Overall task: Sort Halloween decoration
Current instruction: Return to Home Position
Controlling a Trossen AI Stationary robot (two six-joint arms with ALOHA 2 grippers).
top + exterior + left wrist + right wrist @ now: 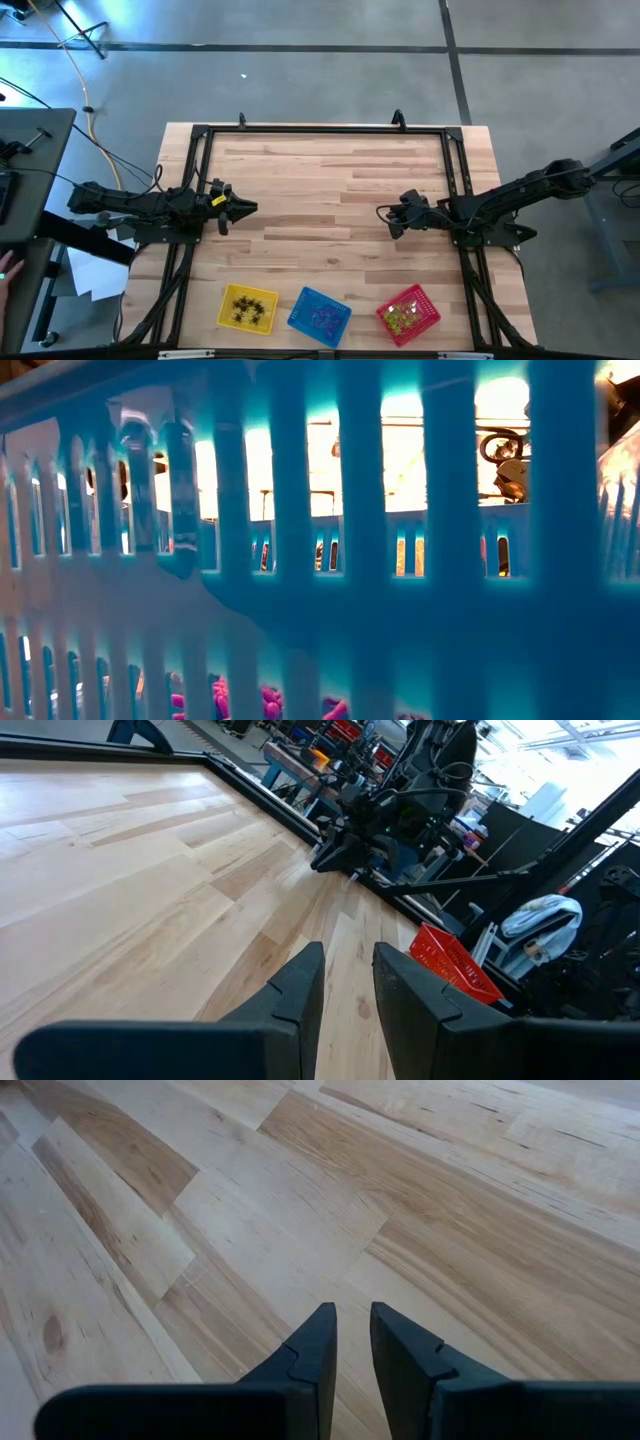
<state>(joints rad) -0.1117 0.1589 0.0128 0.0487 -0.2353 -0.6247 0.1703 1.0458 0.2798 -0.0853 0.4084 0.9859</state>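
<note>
Spiders all binned, none loose on the table (320, 170) as far as the views show. Black spiders (248, 308) lie in the yellow basket (226, 296), purple spiders (320, 318) in the blue basket (298, 316), yellow-green spiders (405, 315) in the red basket (433, 310). No single long axis to read, just small heaps.

From either end effector the three baskets lie off to the side, toward the near table edge, not ahead of the fingertips. The yellow one is nearer the left gripper (248, 208), the red one nearer the right gripper (384, 213), and the blue one is between both.

The grippers face each other across bare wood, well apart and level with one another. Both are clenched to a thin slit and hold nothing; this shows in each wrist view, left gripper (348, 952) and right gripper (353, 1312).

The low view is filled by the blue basket wall (300, 610), with purple spiders (270, 700) at its foot.

My read is that sorting is done and only the retreat is left. Nothing stands between the arms and the side rails of the black frame (320, 128). The baskets are clear of that path.
</note>
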